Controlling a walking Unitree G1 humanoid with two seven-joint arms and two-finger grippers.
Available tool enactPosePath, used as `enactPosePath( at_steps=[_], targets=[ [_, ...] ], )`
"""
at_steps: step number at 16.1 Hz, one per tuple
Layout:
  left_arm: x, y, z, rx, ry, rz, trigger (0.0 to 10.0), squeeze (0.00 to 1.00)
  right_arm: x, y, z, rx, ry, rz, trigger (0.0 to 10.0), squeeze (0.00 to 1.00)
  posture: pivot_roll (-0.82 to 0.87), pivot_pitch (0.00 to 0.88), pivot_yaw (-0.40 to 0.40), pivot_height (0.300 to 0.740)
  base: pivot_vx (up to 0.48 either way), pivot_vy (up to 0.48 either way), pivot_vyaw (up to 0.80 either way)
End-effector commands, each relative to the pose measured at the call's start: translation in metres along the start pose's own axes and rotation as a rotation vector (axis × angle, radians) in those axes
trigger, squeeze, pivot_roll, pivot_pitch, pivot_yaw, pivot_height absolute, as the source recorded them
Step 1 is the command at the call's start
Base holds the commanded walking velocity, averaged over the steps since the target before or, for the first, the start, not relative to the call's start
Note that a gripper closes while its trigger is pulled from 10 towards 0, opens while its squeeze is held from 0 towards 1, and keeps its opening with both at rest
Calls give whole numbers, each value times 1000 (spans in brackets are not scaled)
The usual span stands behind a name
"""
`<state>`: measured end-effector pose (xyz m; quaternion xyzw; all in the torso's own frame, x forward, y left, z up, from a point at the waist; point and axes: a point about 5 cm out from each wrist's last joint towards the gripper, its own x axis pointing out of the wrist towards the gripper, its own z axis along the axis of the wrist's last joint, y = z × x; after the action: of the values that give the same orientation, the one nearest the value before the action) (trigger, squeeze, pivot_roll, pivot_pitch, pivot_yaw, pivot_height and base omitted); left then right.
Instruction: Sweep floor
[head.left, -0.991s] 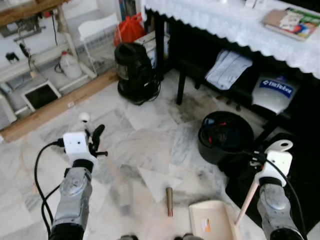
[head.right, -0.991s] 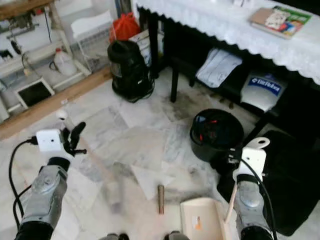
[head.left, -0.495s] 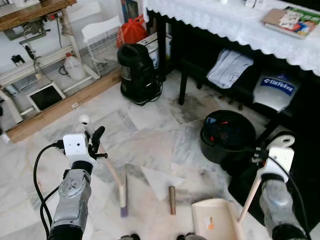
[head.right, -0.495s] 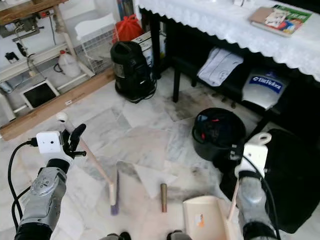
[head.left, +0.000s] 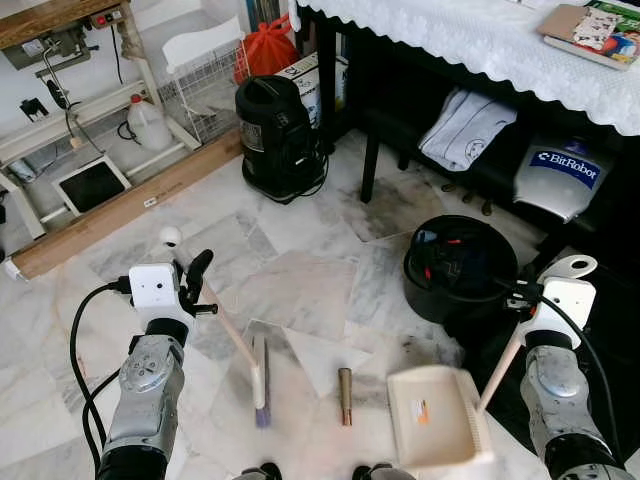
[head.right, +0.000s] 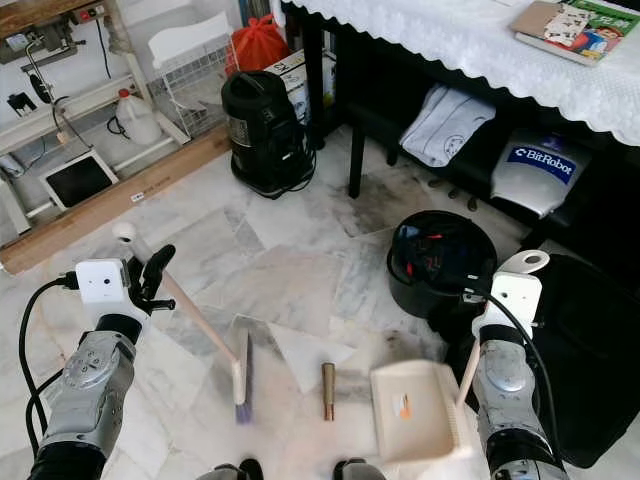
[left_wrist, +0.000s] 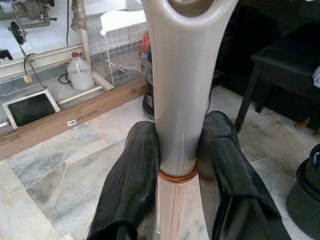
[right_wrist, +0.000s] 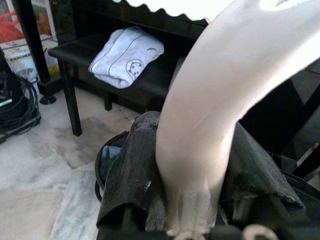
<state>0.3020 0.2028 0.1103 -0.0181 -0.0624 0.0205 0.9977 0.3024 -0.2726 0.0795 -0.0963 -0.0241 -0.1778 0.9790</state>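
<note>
Your left gripper (left_wrist: 177, 170) pinches the broom (head.left: 240, 345) near the top of its pale handle, a black finger pressed to each side, and the broom slants down so its head rests on the marble floor (head.left: 300, 290) in front of you. Just beside the head, to its right, lies a small brown tube (head.left: 344, 395) on the floor. Your right gripper (right_wrist: 192, 175) clamps the dustpan (head.left: 437, 418) by its pale handle, fingers tight on both sides; the pan sits low by the floor, right of the tube. Beyond the pan stands a black bin (head.left: 460, 268), near a table (head.left: 480, 40) with a white lace cloth. A black vacuum (head.left: 277, 135) stands farther back.
</note>
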Motion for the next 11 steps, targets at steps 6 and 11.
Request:
enactPosePath(
  at_steps=[6, 11],
  targets=[
    [4, 1, 10, 6, -38, -10, 10000, 0, 10, 1, 11, 68, -37, -26, 10000, 0, -118, 186, 52, 740, 0, 0, 0],
    [2, -1, 7, 12, -7, -35, 10000, 0, -3, 18, -13, 83, 84, 9, 10000, 0, -93, 208, 66, 740, 0, 0, 0]
  ],
)
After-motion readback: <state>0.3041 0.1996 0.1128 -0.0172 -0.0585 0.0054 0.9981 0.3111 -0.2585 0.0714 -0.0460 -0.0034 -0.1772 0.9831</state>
